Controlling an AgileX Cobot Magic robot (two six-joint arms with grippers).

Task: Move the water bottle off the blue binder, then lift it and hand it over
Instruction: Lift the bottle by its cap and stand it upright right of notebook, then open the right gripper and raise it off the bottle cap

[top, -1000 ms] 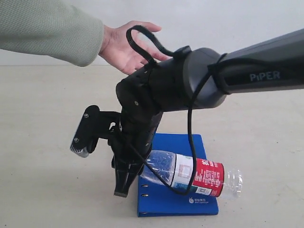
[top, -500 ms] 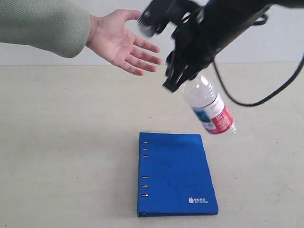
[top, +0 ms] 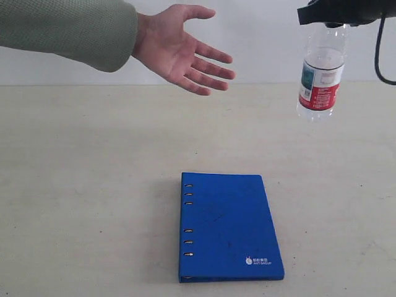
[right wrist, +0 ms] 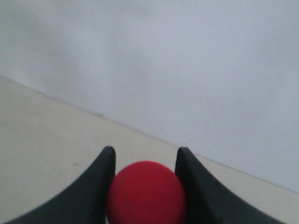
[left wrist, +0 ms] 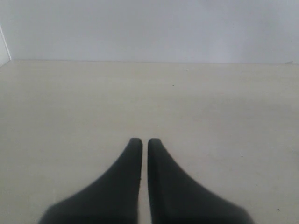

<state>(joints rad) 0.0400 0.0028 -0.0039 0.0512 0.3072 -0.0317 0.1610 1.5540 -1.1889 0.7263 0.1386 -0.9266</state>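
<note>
The water bottle [top: 320,68] hangs upright in the air at the upper right, clear with a red-and-white label. My right gripper [top: 333,13] is shut on its top. In the right wrist view the red cap [right wrist: 146,192] fills the gap between the two dark fingers [right wrist: 98,184] of that gripper [right wrist: 145,151]. The blue binder [top: 228,226] lies flat on the table with nothing on it, holes along its left edge. My left gripper [left wrist: 141,141] is shut over bare table, holding nothing; it is out of the exterior view.
A person's open hand [top: 182,49] in a grey-green sleeve reaches in from the upper left, palm up, well to the left of the bottle. A black cable [top: 378,52] hangs at the right edge. The beige table [top: 93,185] meets a white wall behind.
The bottle was lifted off the binder, swung up and to the right, and now hangs upright. The hand stays held out at the upper left.
</note>
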